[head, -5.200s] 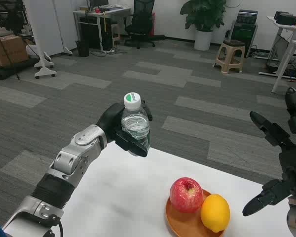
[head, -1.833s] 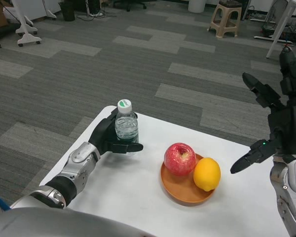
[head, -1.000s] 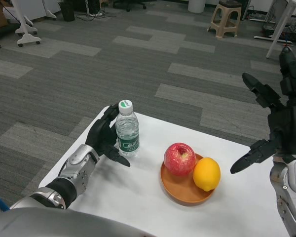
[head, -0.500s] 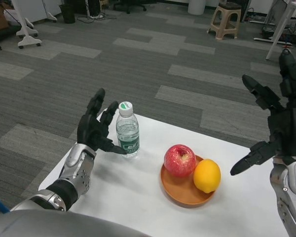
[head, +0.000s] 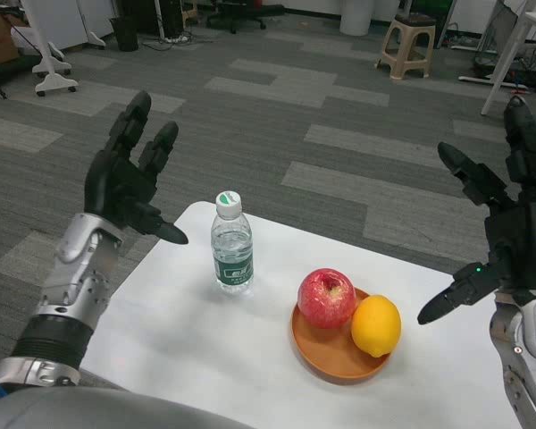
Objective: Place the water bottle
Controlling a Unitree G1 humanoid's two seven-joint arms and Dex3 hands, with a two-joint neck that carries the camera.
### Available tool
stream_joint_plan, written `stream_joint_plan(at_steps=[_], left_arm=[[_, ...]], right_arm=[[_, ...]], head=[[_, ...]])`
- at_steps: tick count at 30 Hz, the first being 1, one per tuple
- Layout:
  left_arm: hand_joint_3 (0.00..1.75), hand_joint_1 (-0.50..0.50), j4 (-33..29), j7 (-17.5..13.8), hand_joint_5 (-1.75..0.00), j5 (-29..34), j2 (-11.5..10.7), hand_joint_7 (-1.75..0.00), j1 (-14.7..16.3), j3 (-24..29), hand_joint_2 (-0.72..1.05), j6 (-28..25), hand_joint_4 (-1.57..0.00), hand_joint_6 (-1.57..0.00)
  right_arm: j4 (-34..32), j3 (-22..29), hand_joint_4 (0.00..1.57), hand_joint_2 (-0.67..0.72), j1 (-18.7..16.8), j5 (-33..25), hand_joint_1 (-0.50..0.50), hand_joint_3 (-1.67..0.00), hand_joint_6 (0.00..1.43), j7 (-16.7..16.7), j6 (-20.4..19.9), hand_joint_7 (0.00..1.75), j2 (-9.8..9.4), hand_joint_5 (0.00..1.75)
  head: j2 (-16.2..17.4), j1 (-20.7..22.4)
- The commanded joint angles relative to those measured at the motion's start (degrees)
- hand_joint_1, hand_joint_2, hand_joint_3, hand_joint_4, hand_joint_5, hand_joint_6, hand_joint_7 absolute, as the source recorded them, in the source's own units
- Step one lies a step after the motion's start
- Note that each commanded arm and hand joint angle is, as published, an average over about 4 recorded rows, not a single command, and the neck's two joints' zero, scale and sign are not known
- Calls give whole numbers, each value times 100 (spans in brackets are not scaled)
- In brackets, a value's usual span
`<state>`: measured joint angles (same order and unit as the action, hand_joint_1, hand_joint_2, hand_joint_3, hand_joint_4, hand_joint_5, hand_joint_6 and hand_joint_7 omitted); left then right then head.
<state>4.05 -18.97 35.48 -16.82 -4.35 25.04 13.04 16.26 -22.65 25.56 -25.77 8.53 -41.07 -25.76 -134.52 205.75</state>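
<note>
The clear water bottle (head: 231, 244) with a white-and-green cap stands upright on the white table (head: 188, 349), near its far left corner. My left hand (head: 128, 177) is lifted above and to the left of the bottle, fingers spread, holding nothing and well apart from it. Over the table's right side my right hand (head: 505, 234) hangs raised with its fingers spread and nothing in it.
A brown plate (head: 326, 357) right of the bottle carries a red apple (head: 325, 298) and a yellow lemon (head: 376, 325). Beyond the table lies grey carpet floor, with a beige stool (head: 406, 44) and white stands far back.
My left hand set the bottle down on the table, let go and rose up to the left, away from it. The right hand kept its place. The camera tilted slightly.
</note>
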Motion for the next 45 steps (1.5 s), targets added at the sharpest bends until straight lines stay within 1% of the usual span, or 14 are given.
stream_joint_plan(at_steps=[1,5,9,13,15,17,20,23,27,31,33,37,43,45], left_arm=[[4,-50,-638,-169,-10,21,-221,0,127,370,-10,-720,0,0],[9,-50,-989,-279,-10,69,-423,0,162,590,-10,-1243,0,0],[9,-50,-1196,-397,-10,185,-535,-7,162,656,-2,-1641,0,0],[9,-50,-1266,-406,-10,188,-537,-7,166,629,-2,-1674,0,0],[9,-50,-1315,-415,-10,188,-528,-7,162,576,3,-1709,0,0],[7,-50,-1385,-450,-10,183,-515,-7,162,528,7,-1814,0,0],[4,-50,-1490,-555,-10,172,-482,-7,186,519,7,-2023,0,0],[7,-50,-1607,-632,-10,163,-441,-12,261,552,14,-2251,0,0],[9,-50,-1627,-648,-8,161,-377,-14,300,548,16,-2271,0,0],[4,-50,-1627,-652,-10,161,-366,-9,307,537,16,-2271,0,0],[9,-50,-1627,-652,-5,161,-366,-9,309,533,16,-2271,0,0],[9,-50,-1627,-652,-10,161,-361,-14,311,528,16,-2271,0,0],[7,-50,-1627,-670,-10,161,-340,-10,311,537,16,-2271,0,0],[9,-50,-1627,-670,-8,161,-340,-10,307,533,21,-2271,0,0]], right_arm=[[43,81,66,72,28,-25,0,0,0,34,2,0,-8,0],[30,98,64,72,24,-25,0,0,0,34,2,0,-8,0],[10,111,66,72,4,-25,0,0,0,34,2,0,-8,0],[-5,129,66,72,-3,-25,0,0,0,34,-7,0,-3,0],[-14,142,66,72,-11,-25,0,0,0,34,-7,0,1,0],[-18,147,66,72,-20,-25,0,0,0,34,-7,0,1,0],[-25,153,66,72,-27,-25,0,0,0,34,-7,0,1,0],[-51,169,66,72,-40,-25,0,0,0,34,-7,0,1,0],[-53,169,64,72,-42,-25,0,0,0,34,-7,0,1,0],[-53,158,65,72,-42,-25,0,0,0,32,-7,0,1,0],[-53,155,65,72,-42,-25,0,0,0,32,-7,0,1,0],[-53,147,66,72,-42,-25,0,0,0,30,2,0,1,0],[-44,133,66,72,-33,-25,0,0,0,26,2,0,1,0],[-44,129,66,72,-33,-25,0,0,0,26,2,0,1,0]], head=[[-7,-18],[-33,-44],[-63,-52],[-90,-84],[-111,-100],[-121,-124],[-139,-137],[-157,-140],[-180,-136],[-194,-119],[-192,-122],[-197,-116],[-202,-98],[-202,-98]])
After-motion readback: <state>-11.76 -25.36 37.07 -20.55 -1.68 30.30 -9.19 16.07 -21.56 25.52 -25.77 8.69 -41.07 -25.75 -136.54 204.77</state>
